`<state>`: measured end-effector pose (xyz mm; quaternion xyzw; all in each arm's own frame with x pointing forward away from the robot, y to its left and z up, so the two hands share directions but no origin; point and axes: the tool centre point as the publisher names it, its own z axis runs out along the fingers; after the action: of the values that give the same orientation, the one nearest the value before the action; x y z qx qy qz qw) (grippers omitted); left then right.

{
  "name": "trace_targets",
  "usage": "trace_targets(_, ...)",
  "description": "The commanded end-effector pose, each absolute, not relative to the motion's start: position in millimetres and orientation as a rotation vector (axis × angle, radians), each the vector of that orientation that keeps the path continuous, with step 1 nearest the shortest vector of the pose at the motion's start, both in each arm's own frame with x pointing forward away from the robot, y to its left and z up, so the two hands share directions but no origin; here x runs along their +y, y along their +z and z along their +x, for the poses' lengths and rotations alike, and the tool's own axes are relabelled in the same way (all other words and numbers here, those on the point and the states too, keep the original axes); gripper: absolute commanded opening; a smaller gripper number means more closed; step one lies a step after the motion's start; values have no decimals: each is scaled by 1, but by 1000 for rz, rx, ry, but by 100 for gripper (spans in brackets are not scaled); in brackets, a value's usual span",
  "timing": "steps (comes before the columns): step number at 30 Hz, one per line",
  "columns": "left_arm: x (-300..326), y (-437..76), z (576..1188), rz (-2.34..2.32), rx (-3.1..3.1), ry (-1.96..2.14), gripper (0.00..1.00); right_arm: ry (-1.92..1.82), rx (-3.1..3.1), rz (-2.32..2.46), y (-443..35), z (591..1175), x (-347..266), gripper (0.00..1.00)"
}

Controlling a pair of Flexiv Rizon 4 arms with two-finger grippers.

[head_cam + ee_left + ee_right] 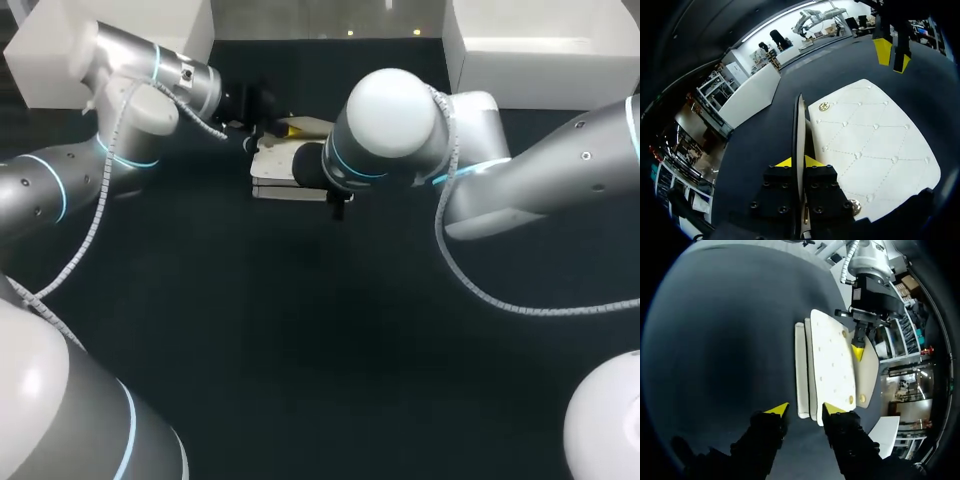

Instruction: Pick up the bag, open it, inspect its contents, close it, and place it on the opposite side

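A cream quilted bag (273, 172) lies on the dark table at the back middle, partly hidden under my right arm's wrist. My left gripper (799, 161) is shut on the bag's raised flap (799, 125), which stands on edge between its fingers, beside the quilted body (875, 150). In the right wrist view the bag (832, 355) is seen edge-on in layers. My right gripper (805, 409) stands open at the near end of the bag, its fingers apart on either side of the lower layers. The left gripper (858, 351) pinches the flap at the far side.
White boxes stand at the back left (100, 40) and back right (545, 45) of the table. Dark cloth (300, 340) covers the whole near half. Both arms meet over the bag.
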<state>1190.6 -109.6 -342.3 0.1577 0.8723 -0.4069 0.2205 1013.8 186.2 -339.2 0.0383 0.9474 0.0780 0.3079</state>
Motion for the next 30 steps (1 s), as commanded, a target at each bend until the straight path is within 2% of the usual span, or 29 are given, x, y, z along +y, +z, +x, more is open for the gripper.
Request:
trace_targets(1,-111,-348,1195,460,2416,-1145,0,173,2498,102,-347,1018,193,51)
trace_targets(5,-112,-350,1191,475,2429,-1139,0,153,2489,102,-350,1020,194,60)
trace_targets(14,-115,-352,1182,515,2442,-1149,0,110,2479,104,-356,1030,193,49)
trace_targets(30,-120,-357,1179,555,2461,-1152,0,103,2491,125,-367,1051,189,44)
